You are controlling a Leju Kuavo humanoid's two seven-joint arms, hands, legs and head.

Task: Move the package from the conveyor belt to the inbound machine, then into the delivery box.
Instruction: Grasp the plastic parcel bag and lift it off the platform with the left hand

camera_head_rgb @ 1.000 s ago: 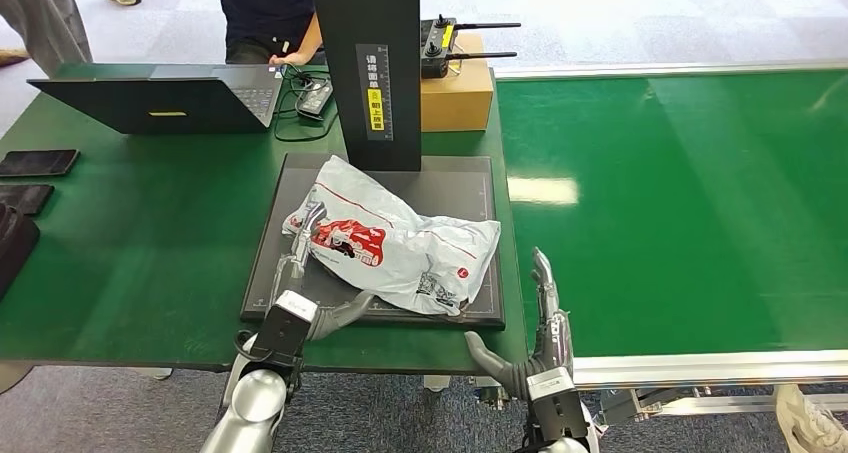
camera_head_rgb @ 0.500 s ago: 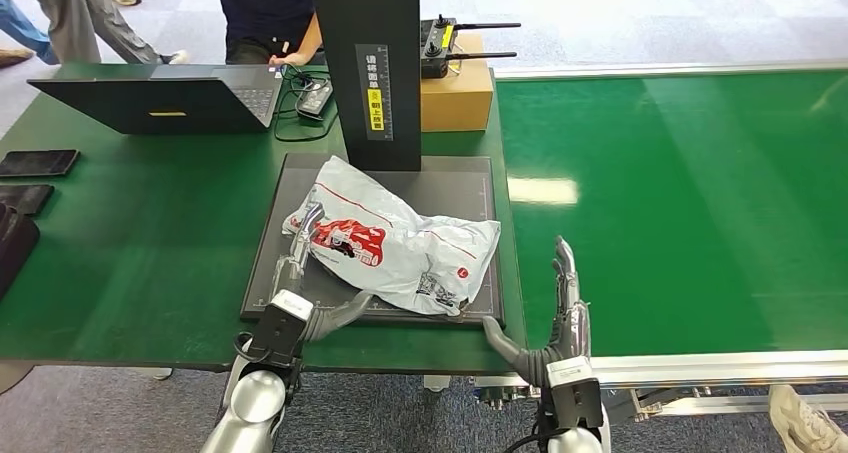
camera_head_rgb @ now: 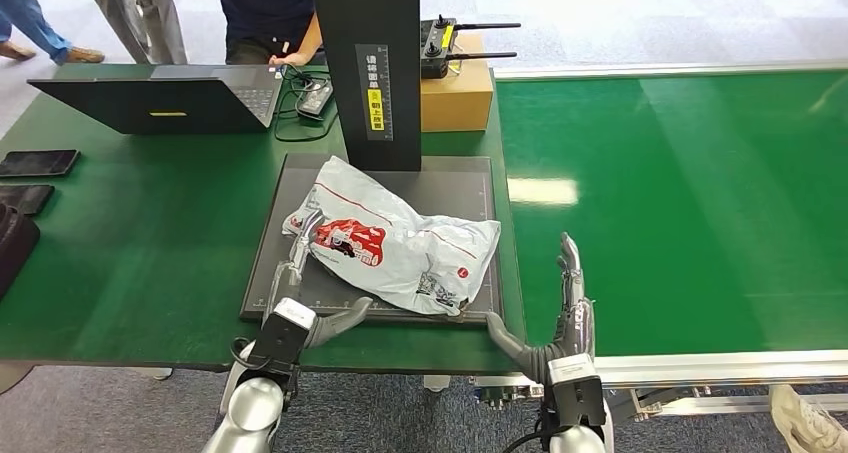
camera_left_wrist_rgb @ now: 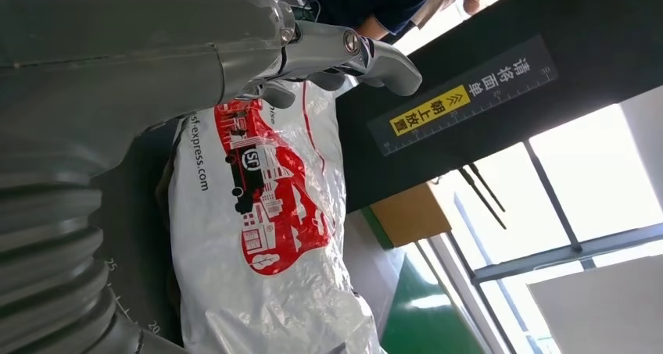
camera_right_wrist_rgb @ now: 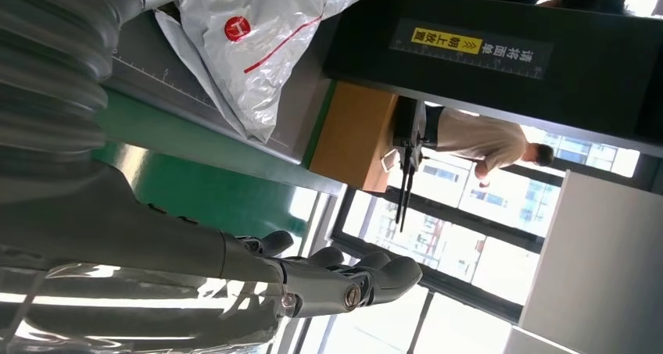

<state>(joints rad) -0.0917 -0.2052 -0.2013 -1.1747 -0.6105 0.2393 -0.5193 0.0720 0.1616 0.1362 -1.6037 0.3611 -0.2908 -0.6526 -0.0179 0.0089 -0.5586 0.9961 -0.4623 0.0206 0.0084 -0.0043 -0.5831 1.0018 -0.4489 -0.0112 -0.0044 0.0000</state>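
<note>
A white plastic package (camera_head_rgb: 395, 235) with red print lies on the dark platform (camera_head_rgb: 458, 183) of the inbound machine, under its black column (camera_head_rgb: 368, 63). My left hand (camera_head_rgb: 300, 273) stands at the package's left end with fingers straight and the thumb spread under its near edge; the left wrist view has those fingers (camera_left_wrist_rgb: 367, 53) against the package (camera_left_wrist_rgb: 266, 237). My right hand (camera_head_rgb: 560, 313) is open over the near edge of the green conveyor belt (camera_head_rgb: 680, 193), just right of the platform, holding nothing. The right wrist view shows the package's corner (camera_right_wrist_rgb: 258, 49) apart from the right hand (camera_right_wrist_rgb: 336, 280).
A cardboard box (camera_head_rgb: 457, 91) with a remote controller (camera_head_rgb: 440, 45) on it stands behind the platform. A laptop (camera_head_rgb: 160, 98), cables and phones (camera_head_rgb: 38, 162) lie on the green table to the left. People stand behind the table (camera_head_rgb: 262, 13).
My right hand has moved a little to the right and up, still at the belt's edge. The left hand and the package have stayed put.
</note>
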